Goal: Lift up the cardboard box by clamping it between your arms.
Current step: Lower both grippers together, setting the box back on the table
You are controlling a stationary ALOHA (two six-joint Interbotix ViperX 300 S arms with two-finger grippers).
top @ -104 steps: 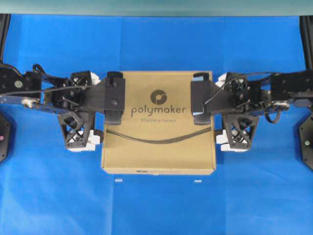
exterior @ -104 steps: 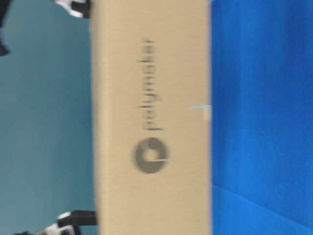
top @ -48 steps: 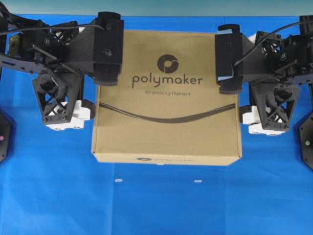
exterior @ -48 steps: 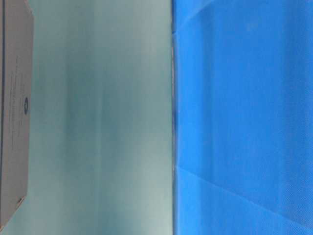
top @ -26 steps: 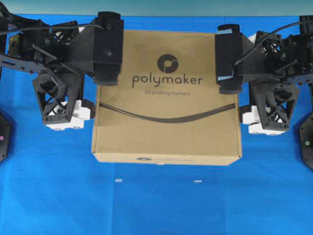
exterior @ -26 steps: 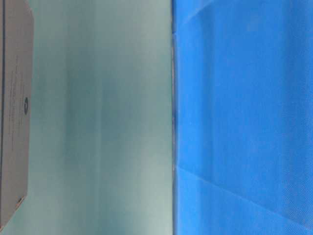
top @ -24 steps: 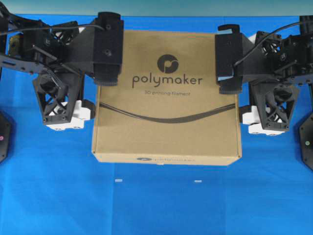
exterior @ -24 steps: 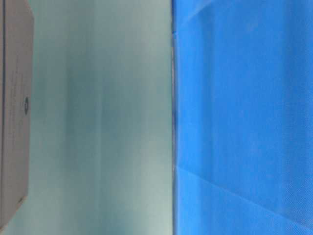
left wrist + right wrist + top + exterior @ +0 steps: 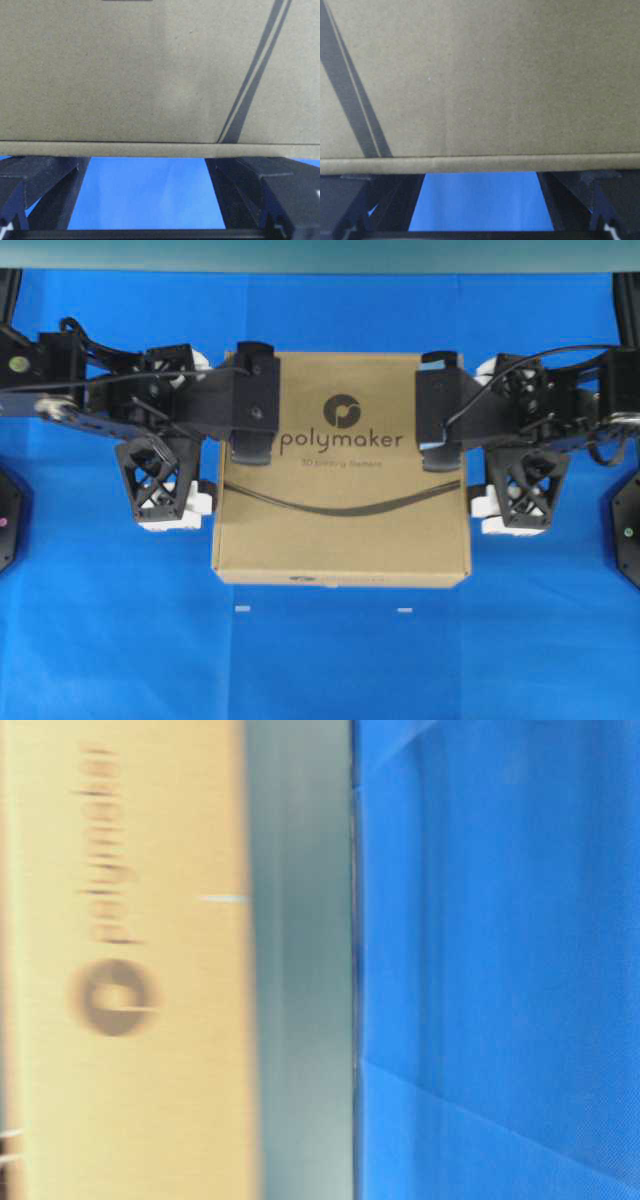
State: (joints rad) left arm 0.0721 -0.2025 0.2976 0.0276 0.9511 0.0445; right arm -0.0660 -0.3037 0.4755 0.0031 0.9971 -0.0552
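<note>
Two arms squeeze the cardboard box (image 9: 340,502) from either side above the blue table (image 9: 320,660), left gripper (image 9: 250,405) and right gripper (image 9: 441,412) spread wide so pressure, not pinching, carries it.

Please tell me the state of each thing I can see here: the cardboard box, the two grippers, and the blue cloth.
cardboard box: closed, level, clamped between the two arms, clear of the cloth.
left gripper: open, fingers pressed against the box's left side.
right gripper: open, fingers pressed against the box's right side.
blue cloth: spread flat, with a few creases.
</note>
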